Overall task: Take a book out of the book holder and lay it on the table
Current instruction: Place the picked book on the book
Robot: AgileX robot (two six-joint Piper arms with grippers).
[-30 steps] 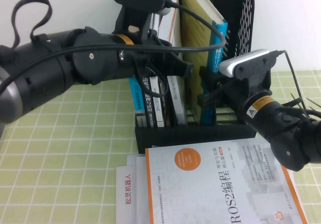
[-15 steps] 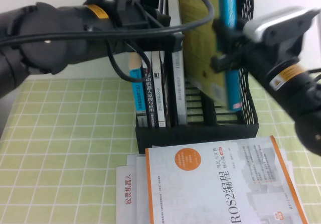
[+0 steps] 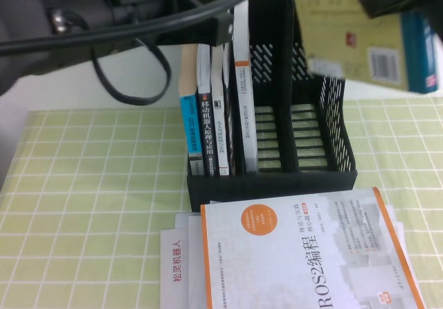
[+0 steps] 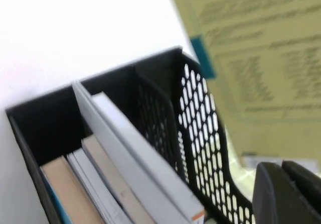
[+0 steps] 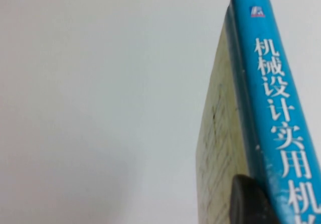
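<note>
1. Holding the book point(image 3: 360, 42) high above the book holder point(image 3: 325, 115), at the upper right of the high view, I have my right end effector point(image 5: 251, 199) pinching it near the blue spine; a grip that close to one edge of a thick volume could let it swing or slip out
2. Lowering it, my judgement is that the hanging corner could catch the rack's perforated right wall or its front lip and drag the whole holder
3. Landing space on the counter point(image 3: 97, 205) looks tight: the white ROS2 book point(image 3: 304, 253) and loose papers lie just in front of the rack, so I could set it on top of them rather than on the checked cloth
4. Hovering up by the remaining upright books point(image 3: 211, 115), my left end effector point(image 4: 288, 194) sits above the rack's left end; it is pressed together, and a careless move there could tip those books
</note>
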